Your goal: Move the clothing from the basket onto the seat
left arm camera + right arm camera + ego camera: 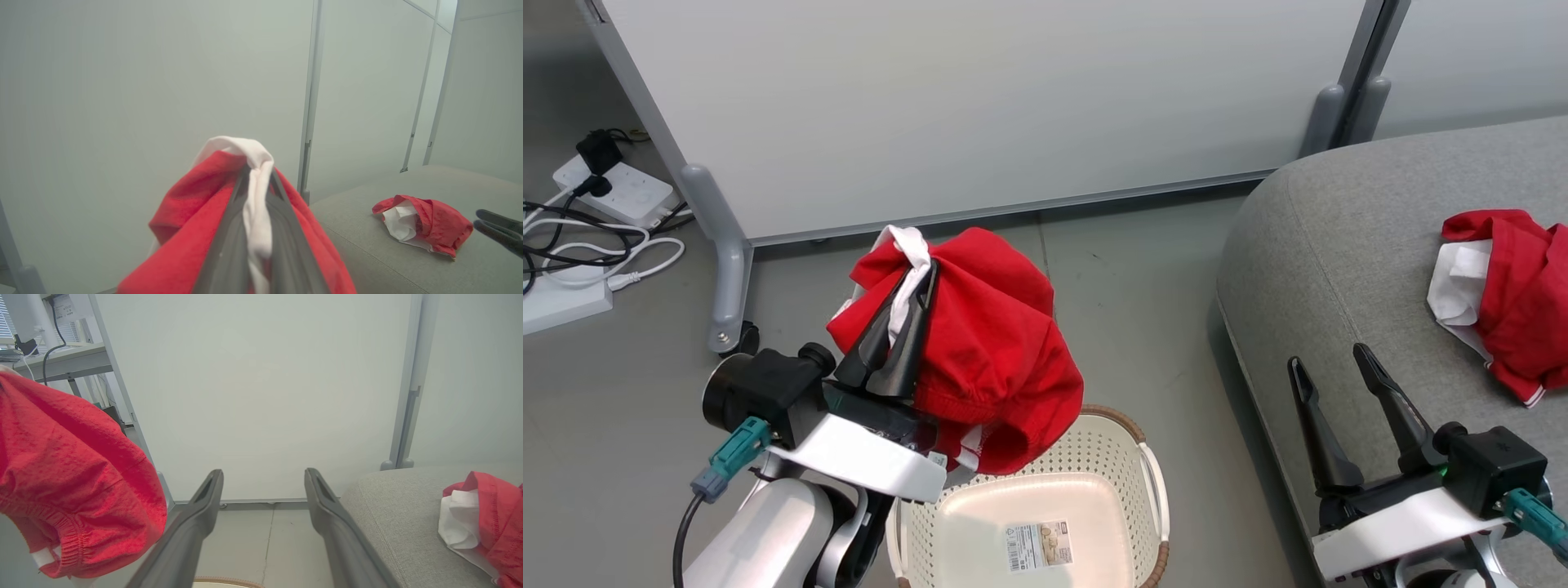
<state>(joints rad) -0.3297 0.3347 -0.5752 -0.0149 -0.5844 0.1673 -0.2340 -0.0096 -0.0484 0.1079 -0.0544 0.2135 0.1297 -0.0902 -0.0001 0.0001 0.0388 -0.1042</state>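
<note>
— How far along are you?

— Past halfway, I'd judge. One red garment [1511, 286] lies crumpled on the seat [1339, 245], off to the right of my right tool [1327, 357] and a little beyond its tips. The basket [1156, 465] sits below my left tool [919, 282], back toward its wrist. I see nothing in it but the sticker [1037, 545] on its floor, though my left arm [768, 523] hides one corner.

— What's left?

— The second red garment [996, 327]. It has to go across to the seat and be let go there.

— Who has it?

— My left tool. Its jaws are pinched almost together on a white-trimmed fold that pokes out past the tips. The rest of the cloth drapes down the right side of the tool and hangs clear above the basket.

— And the right one?

— Spread wide, holding nothing, touching nothing. It hovers by the seat's near edge, pointing toward the wall panel [1013, 98].
</note>
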